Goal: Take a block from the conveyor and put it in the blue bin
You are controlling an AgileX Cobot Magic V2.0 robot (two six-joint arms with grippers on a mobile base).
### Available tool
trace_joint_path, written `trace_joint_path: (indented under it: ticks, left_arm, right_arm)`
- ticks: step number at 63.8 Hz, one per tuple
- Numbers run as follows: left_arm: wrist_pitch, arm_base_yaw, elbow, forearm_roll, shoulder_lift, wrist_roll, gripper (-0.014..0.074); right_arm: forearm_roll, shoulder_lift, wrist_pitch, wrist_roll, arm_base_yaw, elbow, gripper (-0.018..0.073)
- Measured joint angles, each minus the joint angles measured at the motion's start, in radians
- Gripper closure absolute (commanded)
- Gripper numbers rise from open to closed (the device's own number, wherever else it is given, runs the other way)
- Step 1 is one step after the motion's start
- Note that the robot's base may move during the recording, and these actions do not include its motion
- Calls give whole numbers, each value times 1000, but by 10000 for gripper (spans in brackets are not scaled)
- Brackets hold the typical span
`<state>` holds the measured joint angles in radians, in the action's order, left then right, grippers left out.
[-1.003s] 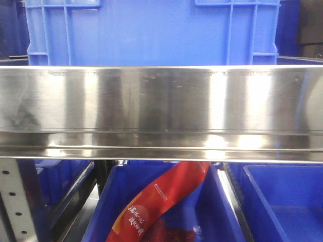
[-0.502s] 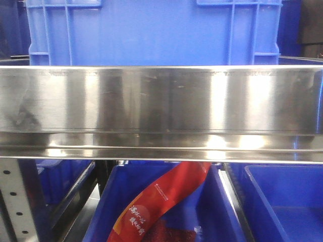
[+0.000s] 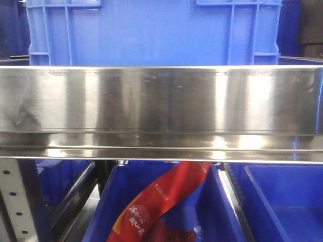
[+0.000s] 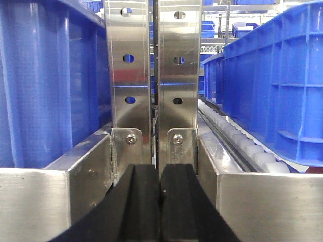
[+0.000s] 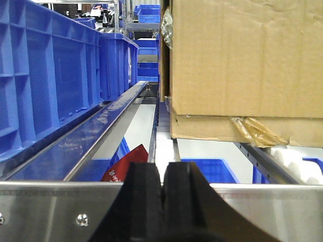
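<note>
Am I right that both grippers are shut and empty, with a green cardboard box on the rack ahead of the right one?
Not quite. The cardboard box is plain brown, not green, as the right wrist view shows. The rest holds: the left gripper and the right gripper are both shut with nothing between their fingers, and the box sits on the rack ahead of the right one.

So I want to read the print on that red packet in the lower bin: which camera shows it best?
The exterior front-facing view: the red packet lies lengthwise in the blue bin under the steel rail, its white print visible. The right wrist view shows only a red corner; the left wrist view shows none of it.
</note>
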<state>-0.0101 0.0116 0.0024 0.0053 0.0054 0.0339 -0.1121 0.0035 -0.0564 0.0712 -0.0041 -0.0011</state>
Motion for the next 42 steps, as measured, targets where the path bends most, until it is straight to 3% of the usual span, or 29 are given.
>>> trace_joint_path:
  ticks: [42]
  left_arm:
    - [0,0,0,0,0,0,707]
  right_arm:
    - [0,0,0,-2,0,0,715]
